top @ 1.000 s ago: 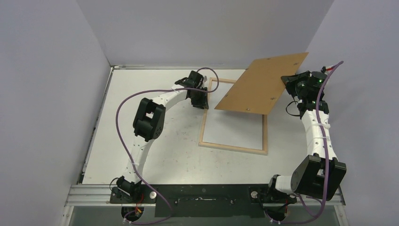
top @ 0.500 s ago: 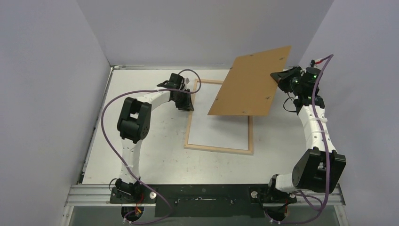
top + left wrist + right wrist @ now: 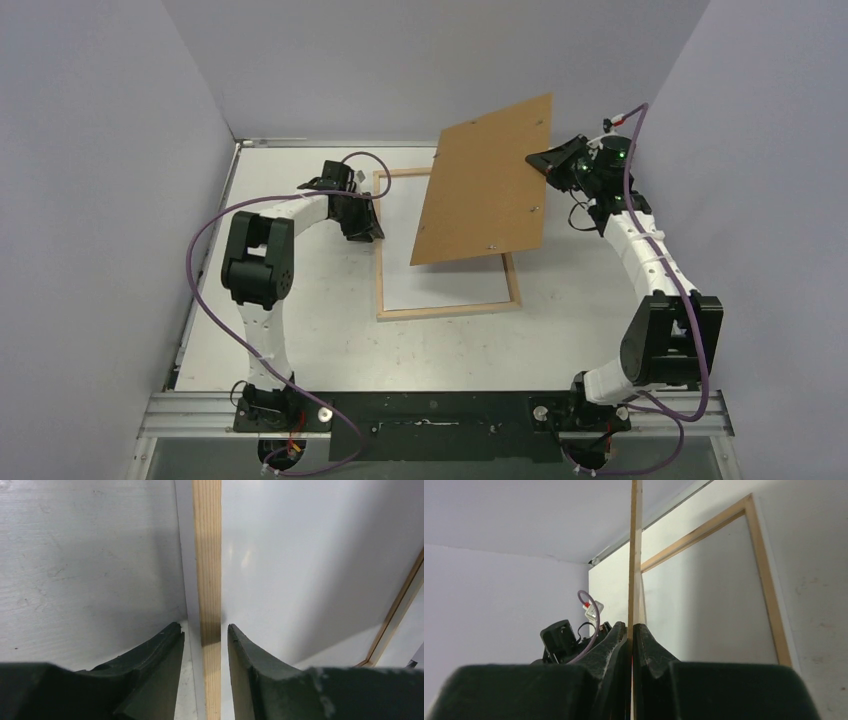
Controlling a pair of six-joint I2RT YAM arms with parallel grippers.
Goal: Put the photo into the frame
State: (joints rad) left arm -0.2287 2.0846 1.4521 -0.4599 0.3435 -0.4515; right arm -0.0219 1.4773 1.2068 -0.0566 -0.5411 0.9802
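1. Brown hardboard sheet (image 3: 485,180) hangs in the air above the far right part of the frame (image 3: 447,308). It is tilted steeply. Its low edge is over the frame's inner field and its high corner rises beyond the frame's far rail. I cannot tell whether the low edge touches the frame.

2. At the right side of the frame and lifted above it, the right gripper (image 3: 548,160) has its two fingers pressed together on the thin right edge of this sheet. In the right wrist view the edge runs straight between the pads with no gap. I judge that the sheet is being carried left over the frame to cover it.

3. The frame itself lies flat on the white table (image 3: 300,300), turned a little.

4. The left gripper (image 3: 362,215) is low at the frame's left rail, near the middle of the rail. In the left wrist view one finger stands on each side of the pale wood rail, slightly apart, and a narrow bright strip shows on both sides. So it straddles the rail and does not seem to pinch it. It has pulled the frame to the left and is now letting go of it.

5. The photo shows its printed side in no view. Inside the frame's rim there is only a plain white field. I cannot tell whether this is the print lying face down or the table seen through the pane. If the print is already inside, closing with the sheet would be the next step, in my judgement.
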